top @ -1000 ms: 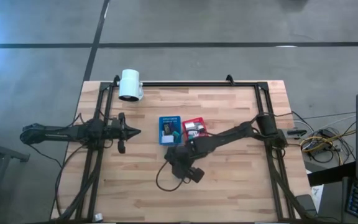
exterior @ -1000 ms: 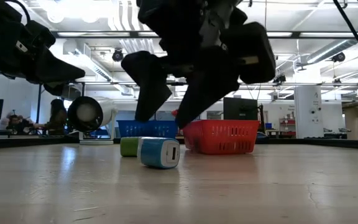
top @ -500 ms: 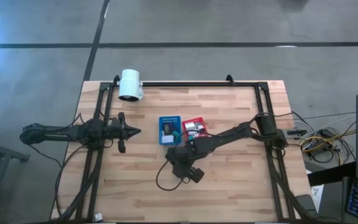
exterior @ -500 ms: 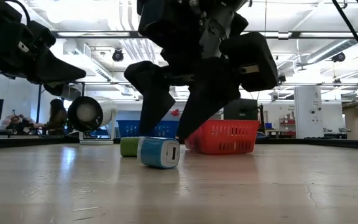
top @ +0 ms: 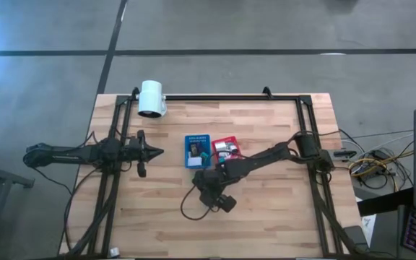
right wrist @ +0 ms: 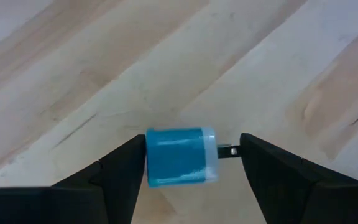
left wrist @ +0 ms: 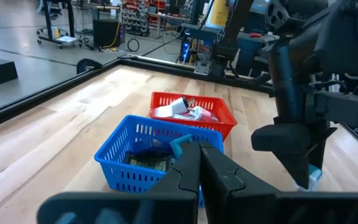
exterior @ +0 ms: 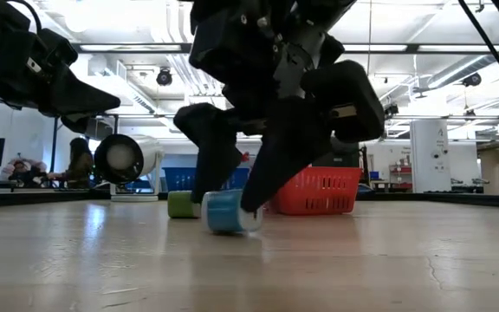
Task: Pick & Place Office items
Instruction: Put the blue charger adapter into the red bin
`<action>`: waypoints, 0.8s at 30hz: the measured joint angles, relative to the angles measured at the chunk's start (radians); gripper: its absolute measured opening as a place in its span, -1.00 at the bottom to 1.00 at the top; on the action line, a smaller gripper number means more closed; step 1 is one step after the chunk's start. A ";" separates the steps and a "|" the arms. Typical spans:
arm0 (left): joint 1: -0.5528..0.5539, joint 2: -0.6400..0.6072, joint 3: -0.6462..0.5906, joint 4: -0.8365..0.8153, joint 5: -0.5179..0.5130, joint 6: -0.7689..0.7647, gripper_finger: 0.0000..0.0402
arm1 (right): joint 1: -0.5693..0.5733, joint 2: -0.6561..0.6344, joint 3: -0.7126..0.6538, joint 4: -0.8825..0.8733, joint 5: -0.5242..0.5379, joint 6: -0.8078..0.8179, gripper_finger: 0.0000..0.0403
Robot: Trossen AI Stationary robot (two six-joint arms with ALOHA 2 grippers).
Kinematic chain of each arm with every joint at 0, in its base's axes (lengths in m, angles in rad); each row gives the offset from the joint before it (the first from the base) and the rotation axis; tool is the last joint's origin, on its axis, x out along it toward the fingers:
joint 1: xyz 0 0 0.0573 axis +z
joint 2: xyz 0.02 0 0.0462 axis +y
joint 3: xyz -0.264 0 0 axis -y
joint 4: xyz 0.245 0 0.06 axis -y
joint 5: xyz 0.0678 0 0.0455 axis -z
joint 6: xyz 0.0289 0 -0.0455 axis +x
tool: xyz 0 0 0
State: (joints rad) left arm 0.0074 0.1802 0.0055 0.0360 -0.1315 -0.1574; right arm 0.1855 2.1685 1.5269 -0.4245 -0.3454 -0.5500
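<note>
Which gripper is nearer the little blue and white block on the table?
Right. The right gripper straddles the blue and white block, one of its fingers touching it. The left gripper waits far off, left of the trays.

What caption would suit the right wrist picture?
Right end effector, fingers open, straddling a small blue-and-white charger block on the wooden table.

Table [top: 266, 209] pale wood planks, smooth satin finish, blue block [right wrist: 180, 157] glossy plastic with white end, red tray [left wrist: 219, 115] and blue tray [left wrist: 123, 149] perforated plastic, right gripper [right wrist: 188, 163] fingers matt black.
</note>
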 joint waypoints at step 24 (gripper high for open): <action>0.000 0.000 0.000 -0.005 0.000 0.001 -0.95 | -0.009 0.006 -0.005 -0.013 -0.026 0.023 -0.26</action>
State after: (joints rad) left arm 0.0074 0.1802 0.0055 0.0315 -0.1318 -0.1566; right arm 0.1764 2.1742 1.5219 -0.4380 -0.3716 -0.5266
